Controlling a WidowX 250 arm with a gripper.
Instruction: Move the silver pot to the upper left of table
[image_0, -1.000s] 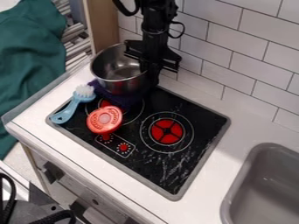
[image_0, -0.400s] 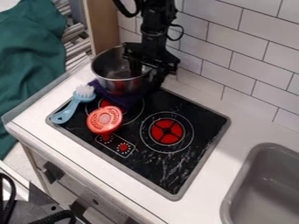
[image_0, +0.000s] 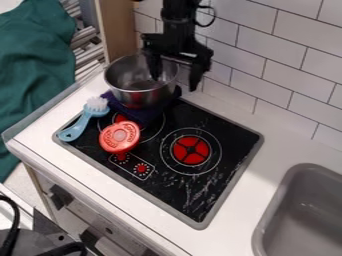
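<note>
Tool spread wide, pot apparently let go.
Past the red toy and blue brush, we see the silver pot upright on purple cloth, upper left on the bench. It has hardly shifted while the tool opened and lifted near its right rim; we judge the placing nearly done, with only a clean withdrawal left.

From here the robot's arm is all matte black, a dark cable looping off its side, ending in a black gripper with two blunt fingers.
</note>
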